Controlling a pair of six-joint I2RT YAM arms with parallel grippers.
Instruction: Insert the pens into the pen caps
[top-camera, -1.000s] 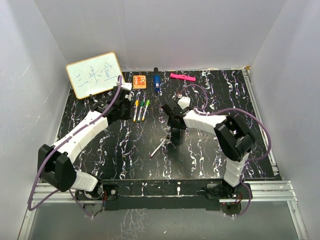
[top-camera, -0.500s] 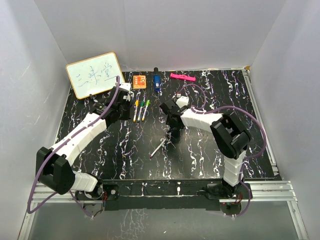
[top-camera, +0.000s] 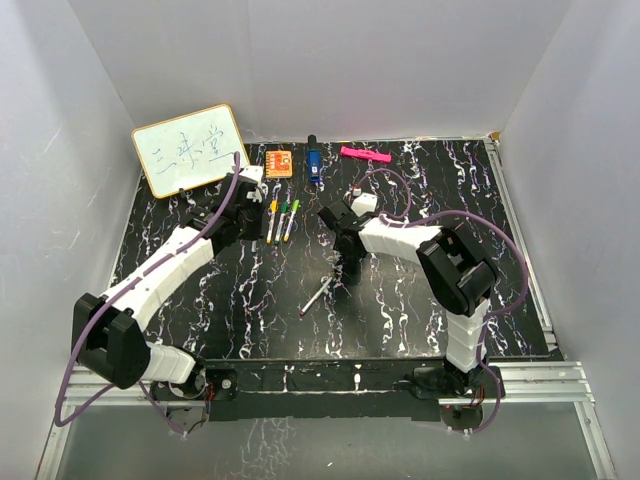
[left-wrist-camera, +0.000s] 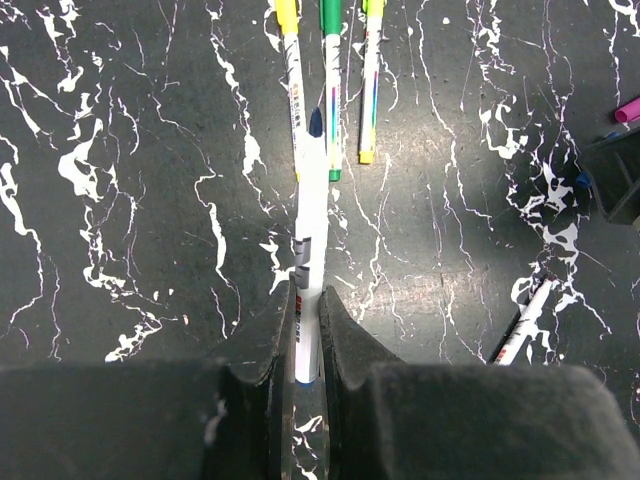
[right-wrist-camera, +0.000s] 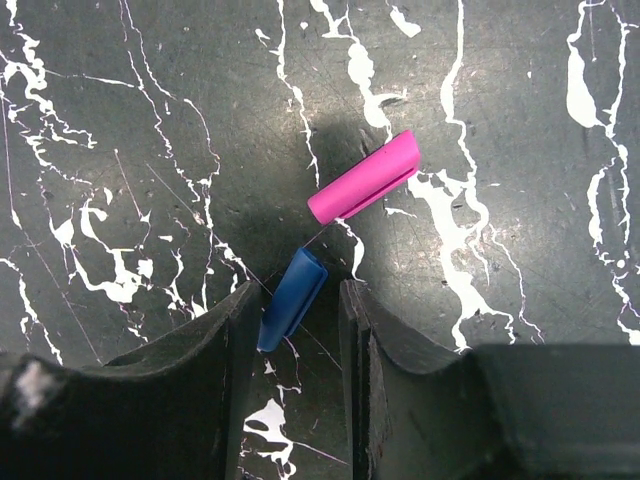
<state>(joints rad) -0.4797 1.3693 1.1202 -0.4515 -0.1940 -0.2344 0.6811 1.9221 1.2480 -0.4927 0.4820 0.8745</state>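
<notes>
White-barrelled and dark blue at its tip, one pen (left-wrist-camera: 311, 250) sits clamped in our left pincer (left-wrist-camera: 307, 312). The two fingers (left-wrist-camera: 283, 330) are pressed on its rear end and the tip points straight out ahead. Just beyond that tip we see three more pens lying side by side on the black marbled table (left-wrist-camera: 120, 200). One wears a yellow cap (left-wrist-camera: 287, 15), one a green cap (left-wrist-camera: 331, 14) and one a yellow-green cap (left-wrist-camera: 374, 6), all at the ends farthest from the pincer. The yellow-capped pen (left-wrist-camera: 293, 70) runs almost in line with the held one, and the other two lie a little to the right of that line. A fourth loose pen (left-wrist-camera: 527, 322) lies bare on the table, off to the right of the left pincer and slanting away from it.

Our right pincer (right-wrist-camera: 300, 292) is down at the table with its jaws a narrow gap apart. A blue cap (right-wrist-camera: 292, 298) lies slanted in that gap. Its near end is against the finger (right-wrist-camera: 235, 340) on the left of the wrist view, and a sliver of table shows between its far end and the other finger. Just ahead of the fingertips lies a magenta cap (right-wrist-camera: 363, 177), also slanted and apart from the blue one.

From above, the loose pen (top-camera: 318, 296) lies just to the near left of the right pincer (top-camera: 345, 270). Well beyond both pincers, along the far edge, we see a whiteboard (top-camera: 189, 149), an orange block (top-camera: 279, 162), a blue object (top-camera: 314, 164) and a pink marker (top-camera: 364, 154).
</notes>
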